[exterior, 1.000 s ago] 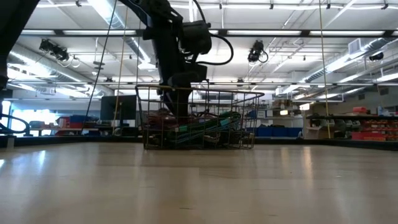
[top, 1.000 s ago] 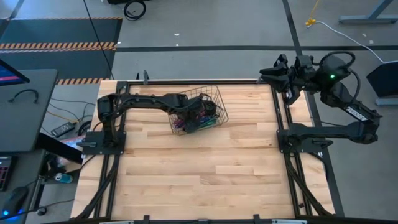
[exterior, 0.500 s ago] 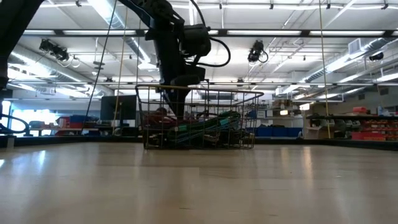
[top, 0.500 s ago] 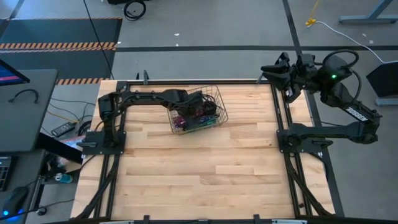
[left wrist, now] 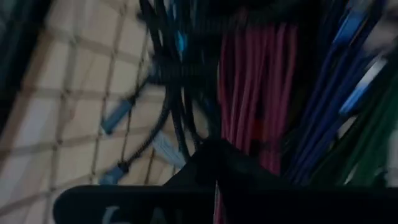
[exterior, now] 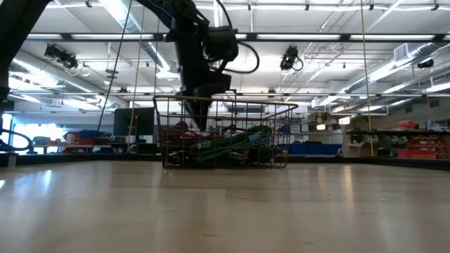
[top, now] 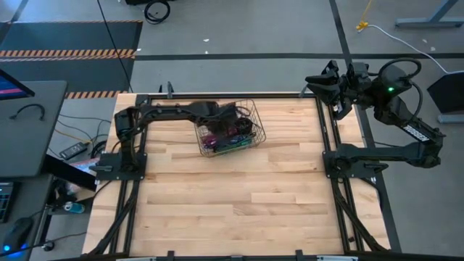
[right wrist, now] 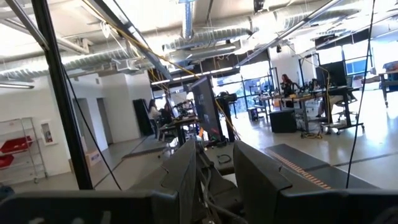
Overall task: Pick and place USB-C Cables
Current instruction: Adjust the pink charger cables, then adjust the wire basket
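The near stretch of the butcher-block table [top: 232,203] lies bare wood from my side of the frame. Farther back, toward the far left, stands the wire basket [top: 250,116], tilted a little as seen from above, its mesh walls rising off the tabletop [exterior: 225,211] in the low view. Inside it lie the USB-C cables [top: 230,138], heaped together: magenta, purple, green and black bundles, with blue ones showing in my left wrist view. My left gripper [top: 233,125] is down inside the basket, my left arm reaching across from its mount at the table's left edge. My left wrist view shows my fingers drawn together at the magenta cable bundle [left wrist: 252,99], with black cable strands [left wrist: 168,74] just beside it over the mesh floor; I cannot tell whether that bundle is pinched between my fingers. My right gripper [top: 324,81] waits beyond the far right corner of the table, off the wood, its fingers [right wrist: 186,171] standing partly apart with nothing between them, pointing out into the workshop room.
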You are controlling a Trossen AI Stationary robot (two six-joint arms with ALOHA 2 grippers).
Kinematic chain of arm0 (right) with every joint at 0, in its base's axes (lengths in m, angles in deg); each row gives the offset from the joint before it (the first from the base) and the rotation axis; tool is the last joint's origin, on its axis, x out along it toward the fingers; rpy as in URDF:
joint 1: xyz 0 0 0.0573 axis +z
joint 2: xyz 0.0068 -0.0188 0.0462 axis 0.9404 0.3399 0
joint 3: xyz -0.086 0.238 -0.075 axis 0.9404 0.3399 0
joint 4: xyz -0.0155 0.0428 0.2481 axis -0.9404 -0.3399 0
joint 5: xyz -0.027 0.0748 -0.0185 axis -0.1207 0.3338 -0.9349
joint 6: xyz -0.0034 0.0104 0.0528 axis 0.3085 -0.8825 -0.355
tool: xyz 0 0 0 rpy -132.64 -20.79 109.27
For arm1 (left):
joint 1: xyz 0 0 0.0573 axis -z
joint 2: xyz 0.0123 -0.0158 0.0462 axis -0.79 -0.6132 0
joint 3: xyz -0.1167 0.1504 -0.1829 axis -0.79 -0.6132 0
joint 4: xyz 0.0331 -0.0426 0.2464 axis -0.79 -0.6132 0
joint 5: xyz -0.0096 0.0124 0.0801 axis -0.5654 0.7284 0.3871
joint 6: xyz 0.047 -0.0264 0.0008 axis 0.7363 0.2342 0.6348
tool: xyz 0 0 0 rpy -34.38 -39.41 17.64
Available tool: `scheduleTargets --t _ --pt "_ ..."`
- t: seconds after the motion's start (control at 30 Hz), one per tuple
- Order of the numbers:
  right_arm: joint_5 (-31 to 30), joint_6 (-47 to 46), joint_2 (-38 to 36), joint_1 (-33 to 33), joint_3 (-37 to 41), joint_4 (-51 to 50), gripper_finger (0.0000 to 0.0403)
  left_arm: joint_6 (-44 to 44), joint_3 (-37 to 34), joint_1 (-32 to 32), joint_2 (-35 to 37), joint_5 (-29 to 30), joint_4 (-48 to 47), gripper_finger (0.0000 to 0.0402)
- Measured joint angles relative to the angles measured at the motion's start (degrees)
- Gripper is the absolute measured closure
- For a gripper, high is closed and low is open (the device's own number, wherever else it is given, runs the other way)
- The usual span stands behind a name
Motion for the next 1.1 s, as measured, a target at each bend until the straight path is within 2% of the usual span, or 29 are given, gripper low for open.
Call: scheduleTargets --t 0.23,0.4,0.57,0.67,0.8,0.9,1.0,1.07,1.1 --pt "0.0 0.0 0.0 0.0 0.0 0.0 0.0289 4.6 9.0 0.4 0.1 -0.2 -0.8 0.0343" --pt "0.4 0.0 0.0 0.0 0.0 0.0 0.0289 10.2 13.3 0.3 0.1 -0.2 -0.6 0.0284" --pt "0.5 0.5 0.0 0.0 0.0 0.0 0.0289 7.6 13.5 0.1 0.1 -0.2 0.5 0.0209" --pt "0.5 0.5 0.0 0.0 0.0 0.0 0.0288 5.6 13.5 0.0 -0.5 -0.9 0.7 0.0183" --pt "1.9 0.2 0.0 0.0 0.0 -0.7 0.0288 4.4 13.5 0.1 -0.5 -2.3 1.1 0.0179" --pt "3.8 0.0 0.3 0.0 -0.1 -6.8 0.0297 2.9 13.5 0.4 -0.3 -2.4 0.7 0.0193" --pt "3.3 1.6 2.2 0.1 -0.1 -16.3 0.0343 2.9 14.2 0.5 0.1 -2.4 -0.9 0.0213" --pt "0.7 3.9 4.3 0.3 -0.1 -20.9 0.0384 3.0 15.2 0.3 0.1 -2.1 -2.4 0.0225" --pt "-0.5 5.2 5.5 0.3 0.0 -22.1 0.0392 3.0 15.8 0.2 0.1 -1.1 -3.5 0.0230"
